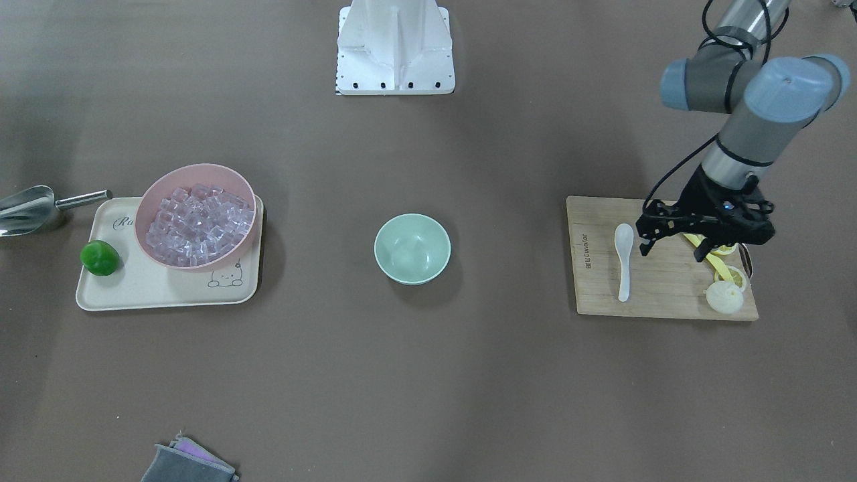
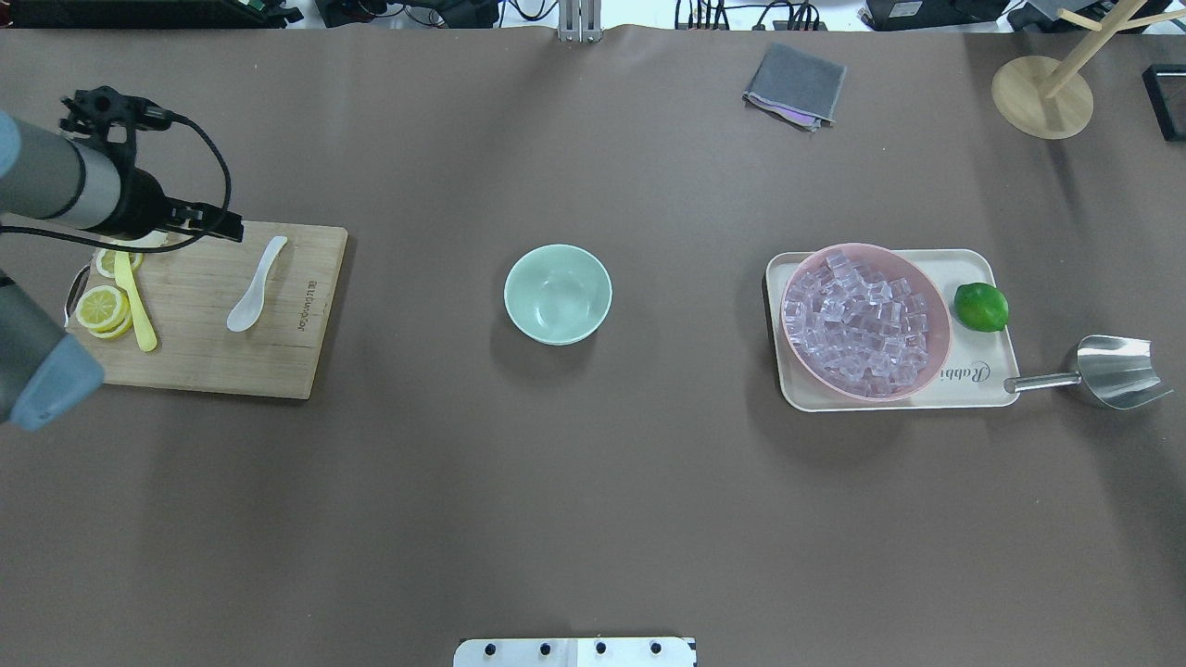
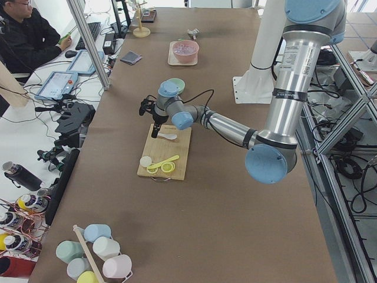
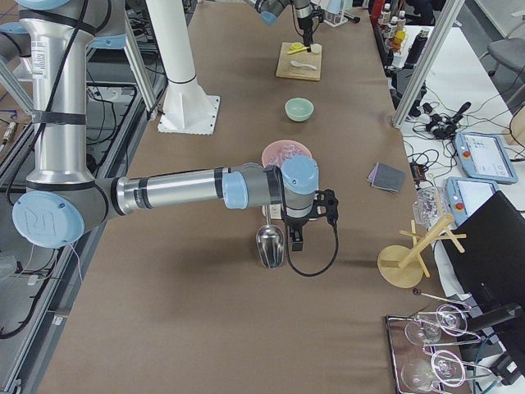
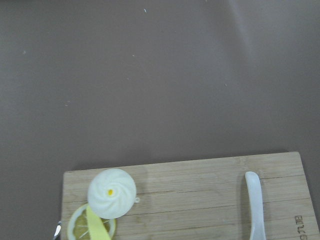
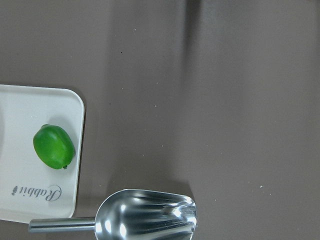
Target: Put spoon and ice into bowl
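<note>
The white spoon (image 1: 624, 258) lies on the wooden cutting board (image 1: 663, 294); it also shows in the overhead view (image 2: 255, 298) and the left wrist view (image 5: 255, 205). The mint-green bowl (image 1: 412, 248) stands empty at the table's middle (image 2: 557, 294). Several clear ice cubes (image 1: 199, 224) fill the pink bowl (image 2: 936, 306). My left gripper (image 1: 673, 253) hangs open and empty over the board, beside the spoon and apart from it. My right gripper (image 4: 294, 240) hovers over the steel scoop (image 4: 271, 245); I cannot tell whether it is open or shut.
The pink bowl and a green lime (image 1: 100, 258) sit on a cream tray (image 1: 147, 288). The steel scoop (image 2: 1116, 371) lies beside the tray. Lemon slices (image 2: 102, 308), a yellow utensil (image 2: 137, 306) and a white swirl piece (image 1: 724, 298) share the board. A grey cloth (image 2: 795, 85) lies far off.
</note>
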`<action>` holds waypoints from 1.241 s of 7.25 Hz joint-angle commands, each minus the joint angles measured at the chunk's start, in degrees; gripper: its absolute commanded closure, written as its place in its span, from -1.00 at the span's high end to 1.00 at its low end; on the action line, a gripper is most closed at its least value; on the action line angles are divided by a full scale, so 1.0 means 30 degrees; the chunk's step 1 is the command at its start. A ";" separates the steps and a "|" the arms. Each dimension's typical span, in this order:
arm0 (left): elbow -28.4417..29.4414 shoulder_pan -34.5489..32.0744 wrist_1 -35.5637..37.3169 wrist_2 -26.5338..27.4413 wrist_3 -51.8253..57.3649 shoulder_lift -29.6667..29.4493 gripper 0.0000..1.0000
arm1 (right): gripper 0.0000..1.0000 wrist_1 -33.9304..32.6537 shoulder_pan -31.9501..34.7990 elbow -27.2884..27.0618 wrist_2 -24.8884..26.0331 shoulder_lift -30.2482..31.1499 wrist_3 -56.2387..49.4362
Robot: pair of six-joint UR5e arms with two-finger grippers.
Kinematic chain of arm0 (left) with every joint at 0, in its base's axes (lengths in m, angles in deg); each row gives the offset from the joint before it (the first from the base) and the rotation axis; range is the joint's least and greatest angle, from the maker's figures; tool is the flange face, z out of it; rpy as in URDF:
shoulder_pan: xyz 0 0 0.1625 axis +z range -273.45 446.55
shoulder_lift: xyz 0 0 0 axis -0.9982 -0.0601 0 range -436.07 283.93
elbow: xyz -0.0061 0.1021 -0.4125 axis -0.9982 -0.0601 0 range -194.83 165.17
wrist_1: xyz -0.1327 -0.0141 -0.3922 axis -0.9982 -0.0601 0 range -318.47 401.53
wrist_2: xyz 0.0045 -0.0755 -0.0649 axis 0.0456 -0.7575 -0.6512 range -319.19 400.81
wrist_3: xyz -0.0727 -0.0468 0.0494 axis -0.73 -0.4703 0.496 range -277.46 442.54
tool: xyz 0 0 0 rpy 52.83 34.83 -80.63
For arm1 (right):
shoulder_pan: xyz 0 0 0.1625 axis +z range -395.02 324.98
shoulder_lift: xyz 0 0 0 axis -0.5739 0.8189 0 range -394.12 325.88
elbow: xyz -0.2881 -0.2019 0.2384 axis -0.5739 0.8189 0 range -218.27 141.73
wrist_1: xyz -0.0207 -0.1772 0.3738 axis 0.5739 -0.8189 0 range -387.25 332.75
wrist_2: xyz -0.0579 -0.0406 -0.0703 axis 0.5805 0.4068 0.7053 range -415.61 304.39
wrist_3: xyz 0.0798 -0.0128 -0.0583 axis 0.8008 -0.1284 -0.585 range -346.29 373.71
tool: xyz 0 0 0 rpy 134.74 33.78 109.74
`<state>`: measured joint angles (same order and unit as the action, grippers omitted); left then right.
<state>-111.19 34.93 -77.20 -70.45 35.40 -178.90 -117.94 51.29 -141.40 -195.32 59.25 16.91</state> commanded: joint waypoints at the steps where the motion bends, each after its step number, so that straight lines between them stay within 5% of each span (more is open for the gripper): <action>1: 0.0827 0.1704 -0.0064 0.0847 -0.0516 -0.0789 0.94 | 1.00 0.0024 -0.0001 -0.0106 -0.0278 -0.0184 0.0600; 4: 0.1153 0.2177 -0.0064 0.0876 -0.0428 -0.0819 0.63 | 1.00 0.0024 -0.0030 -0.0107 -0.0423 -0.0624 0.1451; 9: 0.1357 0.2178 0.0024 0.0847 0.0331 -0.0906 0.53 | 1.00 0.0024 -0.1259 -0.1015 -0.0512 -0.1209 0.4322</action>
<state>-107.37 41.48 -77.23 -67.88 35.21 -181.38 -117.86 48.40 -144.18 -196.85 56.33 28.17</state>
